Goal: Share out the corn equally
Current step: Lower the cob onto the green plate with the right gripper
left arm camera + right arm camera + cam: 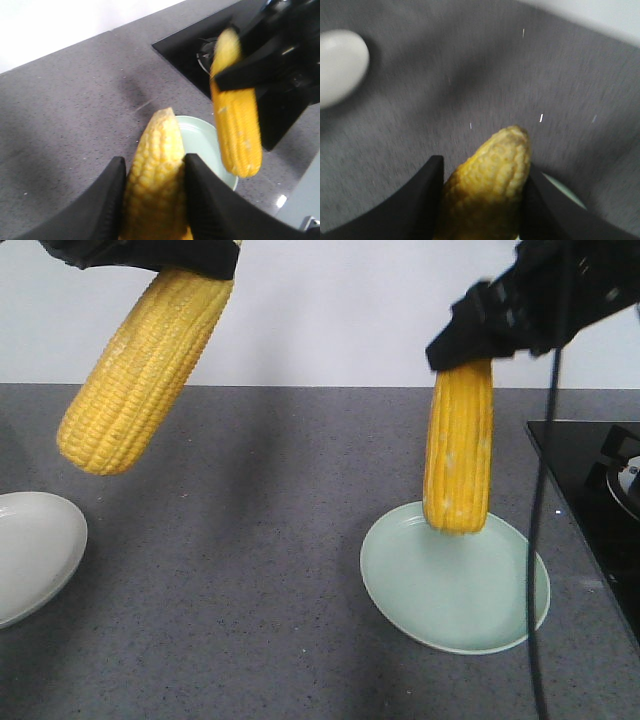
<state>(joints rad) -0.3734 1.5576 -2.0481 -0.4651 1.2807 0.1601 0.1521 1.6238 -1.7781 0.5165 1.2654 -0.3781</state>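
A plate (455,590) sits on the counter (250,570) toward its right side, with a stove top (600,490) just beyond it at the right edge. A second plate (30,550) lies at the left edge. One corn cob (458,455) hangs above the right plate's rear rim; another cob (140,370) hangs above the counter's left part.

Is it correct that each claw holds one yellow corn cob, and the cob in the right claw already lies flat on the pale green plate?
Not quite. Each claw does hold one cob, but the yellow corn cob in the right claw hangs nearly upright over the pale green round plate, gripped at its top by the right claw, not lying flat. The exterior front-facing view shows this.
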